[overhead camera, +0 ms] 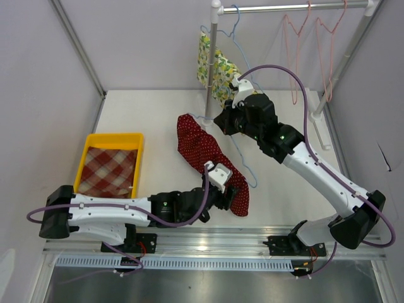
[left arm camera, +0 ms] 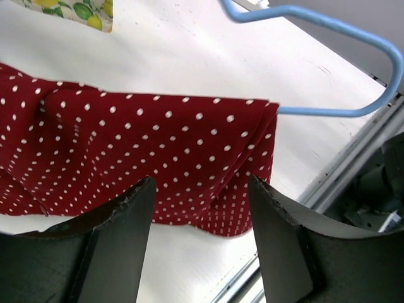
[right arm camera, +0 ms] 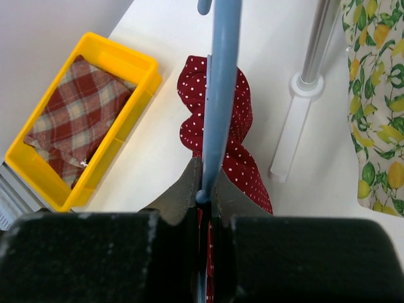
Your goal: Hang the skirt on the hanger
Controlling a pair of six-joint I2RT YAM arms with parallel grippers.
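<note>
The red polka-dot skirt (overhead camera: 208, 158) hangs over the bar of a blue wire hanger, above the white table, also in the left wrist view (left arm camera: 139, 151) and the right wrist view (right arm camera: 237, 126). The hanger's wire shows past the skirt's end (left arm camera: 341, 63). My right gripper (overhead camera: 228, 120) is shut on the hanger's wire (right arm camera: 218, 95) above the skirt's far end. My left gripper (overhead camera: 222, 196) is open at the skirt's near end, its fingers (left arm camera: 120, 233) just short of the hem, holding nothing.
A yellow tray (overhead camera: 88, 148) holding a plaid cloth (overhead camera: 107, 170) sits at the left. A garment rail's upright pole (overhead camera: 211, 57) stands behind, with a lemon-print garment (overhead camera: 214, 66) on a blue hanger and pink hangers (overhead camera: 315, 31) on the bar.
</note>
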